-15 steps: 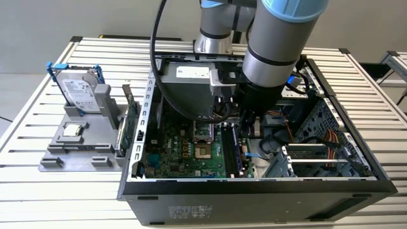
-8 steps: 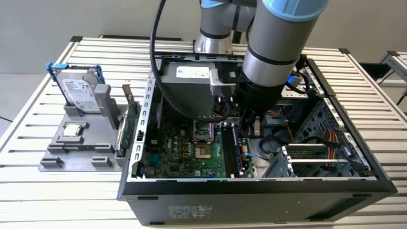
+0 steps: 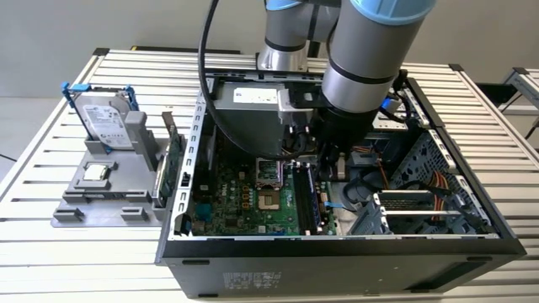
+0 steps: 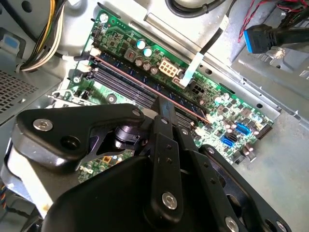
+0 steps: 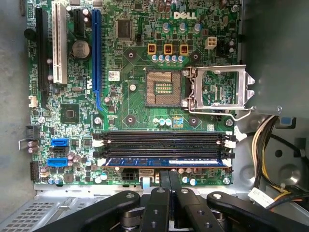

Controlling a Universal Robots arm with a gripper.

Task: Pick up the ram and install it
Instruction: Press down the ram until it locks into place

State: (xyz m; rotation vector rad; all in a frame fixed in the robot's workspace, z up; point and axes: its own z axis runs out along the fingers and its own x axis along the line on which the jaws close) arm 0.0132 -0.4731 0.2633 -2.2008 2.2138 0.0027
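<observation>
Fingers pressed together, tips just beside the ram seated in the motherboard's slot nearest them, grasping nothing.

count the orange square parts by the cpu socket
3 orange squares in a row beside the cpu socket: the middle one, plus one at each end; none seems hidden.

Bluish ram, green motherboard

The ram, a thin bluish stick, sits level along the motherboard's outermost long black slot, beside the empty slots.
</observation>
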